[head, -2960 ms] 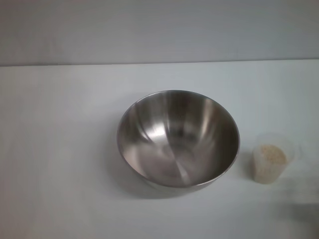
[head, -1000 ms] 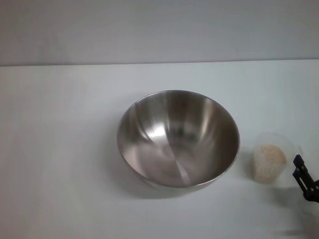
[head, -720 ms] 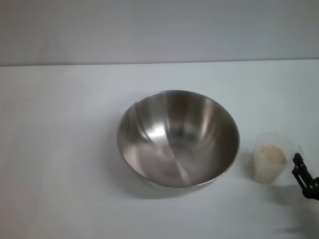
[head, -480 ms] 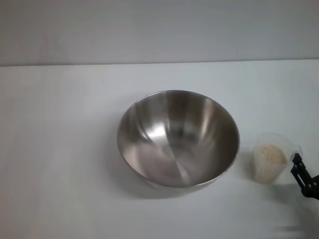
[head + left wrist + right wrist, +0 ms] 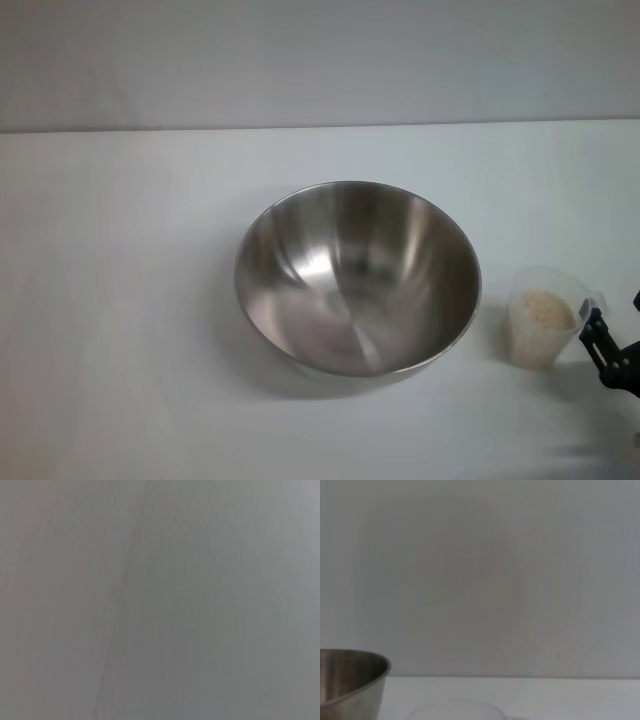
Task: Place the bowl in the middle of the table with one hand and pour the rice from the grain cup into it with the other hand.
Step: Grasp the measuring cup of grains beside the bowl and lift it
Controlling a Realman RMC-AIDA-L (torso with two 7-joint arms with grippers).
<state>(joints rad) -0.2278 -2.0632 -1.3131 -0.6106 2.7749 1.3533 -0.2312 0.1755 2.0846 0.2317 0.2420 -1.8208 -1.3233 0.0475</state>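
Observation:
The steel bowl (image 5: 357, 278) stands upright in the middle of the white table (image 5: 130, 300), with nothing inside it. To its right stands the clear grain cup (image 5: 543, 322), holding rice (image 5: 546, 309). My right gripper (image 5: 615, 335) reaches in from the right edge, open, with one black finger (image 5: 598, 342) right beside the cup's side tab. The right wrist view shows the bowl's outer wall (image 5: 350, 685) and the cup's rim (image 5: 455, 709) at the frame edge. The left gripper is out of view; its wrist view shows only plain grey.
A grey wall (image 5: 320, 60) runs behind the table's far edge. Bare white tabletop stretches to the left of the bowl and in front of it.
Three seconds ago no gripper showed. My right gripper has come in from the right edge and, over the last second, edged slightly in beside the cup's tab. Bowl and cup stay put.

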